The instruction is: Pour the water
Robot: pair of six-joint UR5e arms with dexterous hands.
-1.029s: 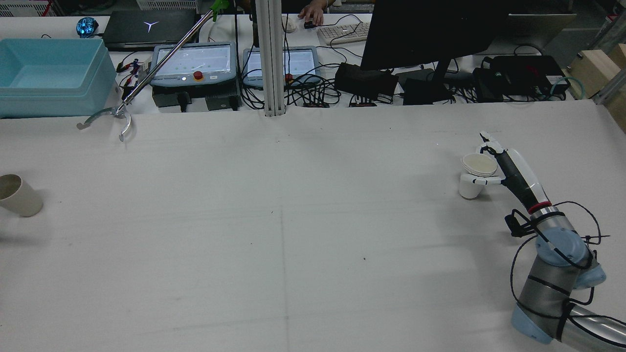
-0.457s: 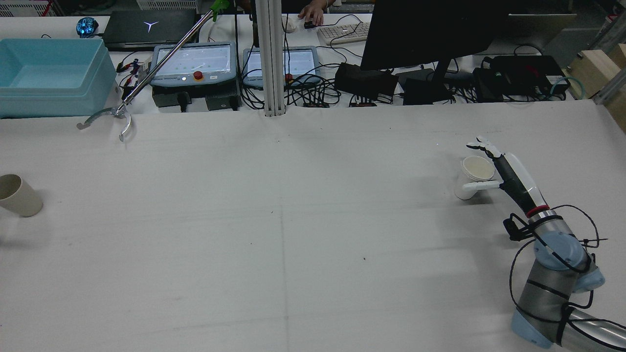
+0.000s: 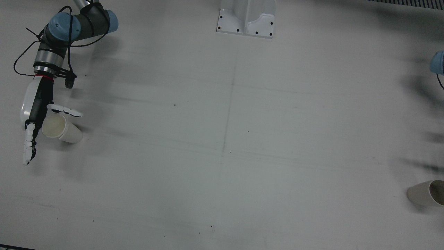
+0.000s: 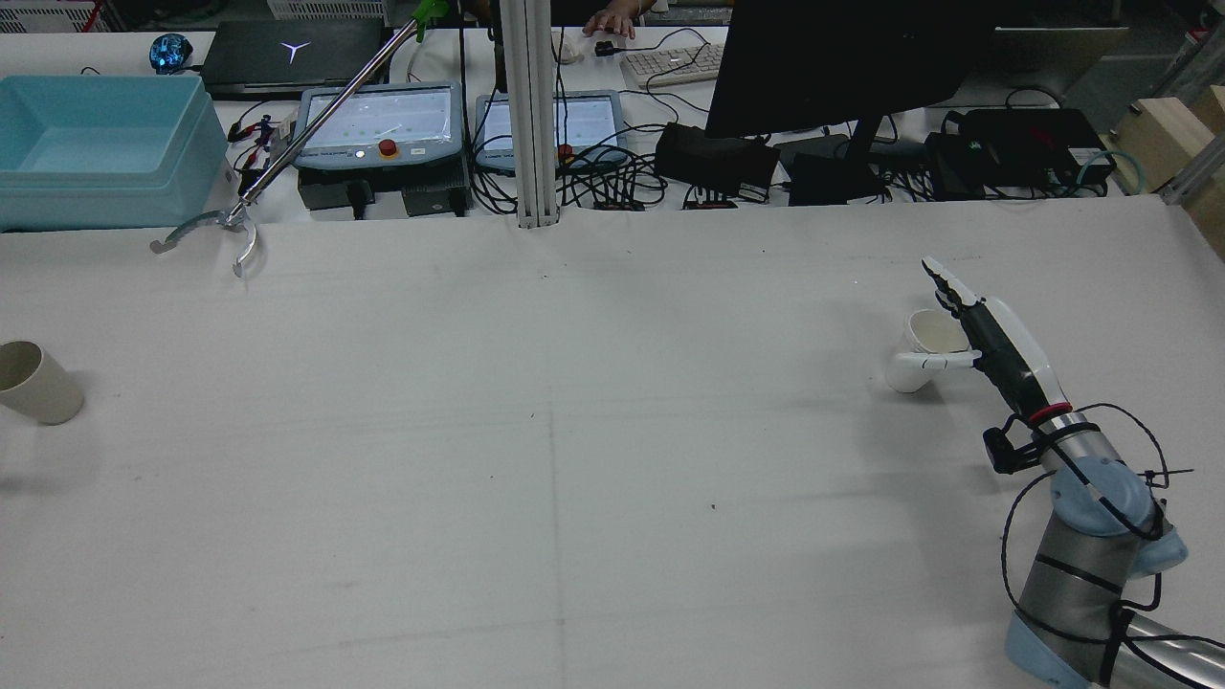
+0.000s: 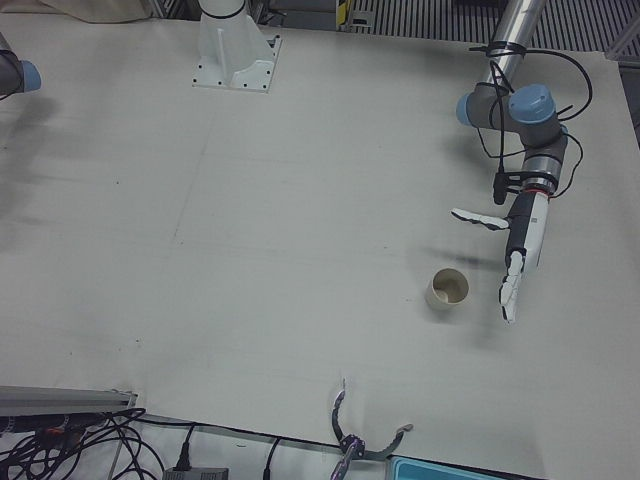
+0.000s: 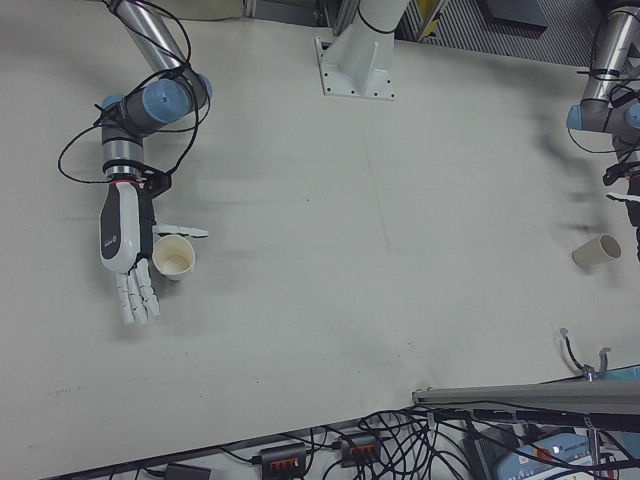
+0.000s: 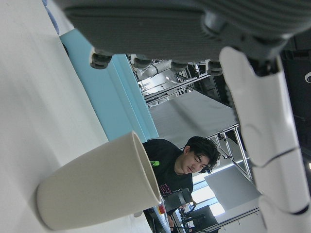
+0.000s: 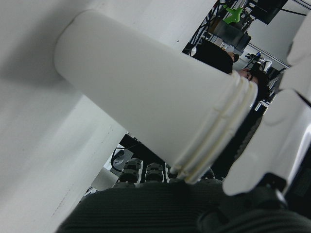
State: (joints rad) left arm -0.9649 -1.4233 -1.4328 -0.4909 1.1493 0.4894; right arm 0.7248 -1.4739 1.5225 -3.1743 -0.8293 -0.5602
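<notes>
A white paper cup [image 4: 921, 356] stands at the table's right side in the rear view. My right hand [image 4: 986, 330] is beside it, open, fingers stretched straight past the rim and the thumb lying across the cup's front; whether they touch I cannot tell. The right hand view is filled by this white cup [image 8: 146, 97]. A beige cup [image 5: 447, 289] stands upright on the other side, with my left hand [image 5: 515, 255] open just beside it and apart from it. In the left hand view the beige cup [image 7: 102, 189] sits below a fingertip [image 7: 265, 131].
A reacher-grabber tool [image 4: 230, 230] lies at the back left near a light blue bin [image 4: 96, 144]. Teach pendants [image 4: 378, 124], cables and a monitor [image 4: 823, 67] line the back edge. A white pedestal [image 3: 246, 19] stands between the arms. A person's hand [image 4: 612, 21] rests by a keyboard.
My right hand's fingers, curled around the white cup's rim a second ago, have straightened and let go. The cup has shifted slightly.
</notes>
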